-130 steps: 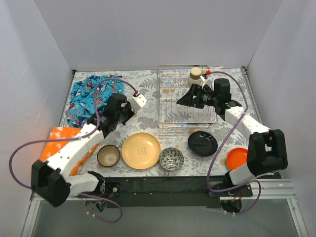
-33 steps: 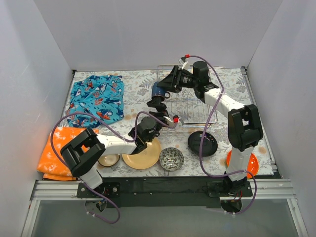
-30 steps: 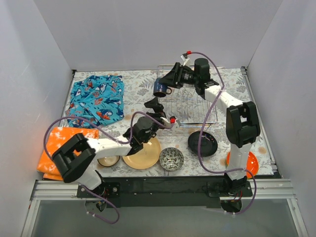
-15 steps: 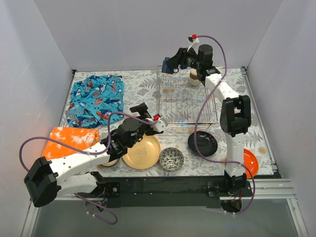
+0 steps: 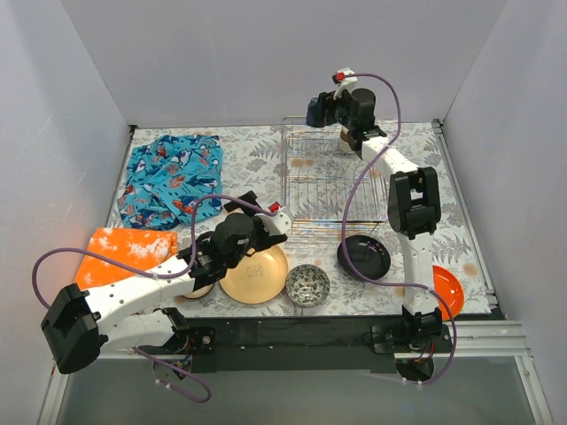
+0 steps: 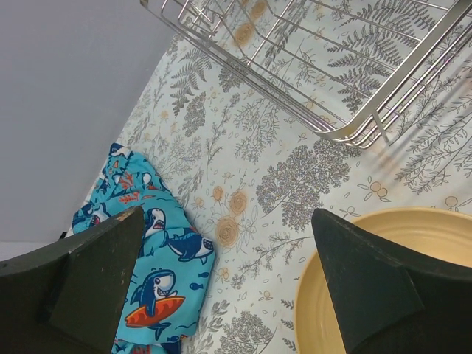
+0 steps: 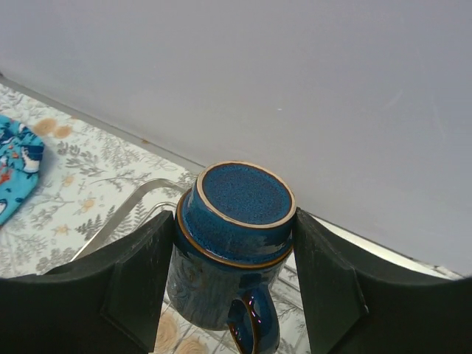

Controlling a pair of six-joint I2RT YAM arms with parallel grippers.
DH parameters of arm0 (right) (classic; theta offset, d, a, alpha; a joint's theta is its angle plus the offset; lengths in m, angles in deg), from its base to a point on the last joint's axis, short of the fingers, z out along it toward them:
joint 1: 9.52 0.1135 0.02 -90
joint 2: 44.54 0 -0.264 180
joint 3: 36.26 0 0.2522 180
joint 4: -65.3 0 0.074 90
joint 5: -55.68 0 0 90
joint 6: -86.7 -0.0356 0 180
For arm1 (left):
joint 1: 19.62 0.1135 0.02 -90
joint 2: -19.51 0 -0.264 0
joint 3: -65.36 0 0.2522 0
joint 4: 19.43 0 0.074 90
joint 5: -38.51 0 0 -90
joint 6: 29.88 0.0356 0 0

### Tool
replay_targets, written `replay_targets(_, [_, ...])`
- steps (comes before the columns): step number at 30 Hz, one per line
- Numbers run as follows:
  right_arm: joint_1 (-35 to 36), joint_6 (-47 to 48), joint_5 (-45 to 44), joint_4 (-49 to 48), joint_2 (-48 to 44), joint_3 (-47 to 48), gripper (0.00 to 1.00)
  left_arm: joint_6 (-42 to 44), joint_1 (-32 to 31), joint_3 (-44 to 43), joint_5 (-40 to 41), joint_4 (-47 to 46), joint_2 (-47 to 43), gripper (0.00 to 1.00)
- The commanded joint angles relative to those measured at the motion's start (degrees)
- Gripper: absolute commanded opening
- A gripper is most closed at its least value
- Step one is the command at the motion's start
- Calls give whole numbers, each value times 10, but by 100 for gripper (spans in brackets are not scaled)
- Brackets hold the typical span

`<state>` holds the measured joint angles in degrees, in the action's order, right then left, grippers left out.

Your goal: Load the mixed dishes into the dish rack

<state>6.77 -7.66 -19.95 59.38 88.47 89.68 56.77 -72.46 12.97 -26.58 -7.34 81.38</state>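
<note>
- Dark blue glazed mug (image 7: 221,280) is what I've got in my right hand (image 7: 234,221). One black finger presses on each side of its body, so that's a firm pinch.
- On the wrist cam the mug's flat speckled end faces the lens and its handle points to the bottom of the view.
- Overhead, the mug hangs high over the far-left corner of the silver wire dish rack (image 5: 335,181), right up by the grey back wall (image 5: 266,62). It looks lifted clear of the wires, though I can't tell for sure.
- Left hand (image 6: 227,221) is spread wide with nothing between its fingers. It hovers over the far-left rim of the tan-yellow round plate (image 5: 257,274), just off the rack's near-left corner.
- Beige cup (image 5: 348,137) sits at the rack's far edge, half hidden behind my right arm. I can't tell whether it's inside the wires or behind them.
- Black plate (image 5: 363,257) lies flat on the leaf-print surface (image 5: 248,159), just in front of the rack's near-right corner.
- Orange plate (image 5: 446,285) is at the near right, partly covered by the right arm.
- Grey patterned bowl (image 5: 307,285) stands between the yellow and black plates.
- Dark brown bowl (image 5: 201,290) is mostly tucked under my left arm, next to the yellow plate.
- Blue shark-print cloth (image 5: 173,177) is bunched at the far left, with the orange cloth (image 5: 120,248) nearer me on the left edge.
</note>
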Motion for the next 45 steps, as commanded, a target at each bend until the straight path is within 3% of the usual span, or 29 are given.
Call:
replay_targets(1, [1,58,-33,-96,1,9,43,-24,1,-17,8,11,2,98])
replay_targets(30, [9,123,-73,-104,19,-94,42,-27,1,13,14,-21,10,98])
replay_targets(39, [16,148,-85,-104,-20,-164,61,-27,1,35,12,-31,-8,98])
replay_targets(43, [20,151,-101,-105,-60,-212,75,-23,2,49,9,-48,-12,98])
replay_targets(44, [21,151,-101,-106,-71,-221,85,-23,1,51,9,-51,-13,98])
replay_targets(45, [22,151,-101,-109,-87,-229,89,-23,2,52,8,-53,-15,98])
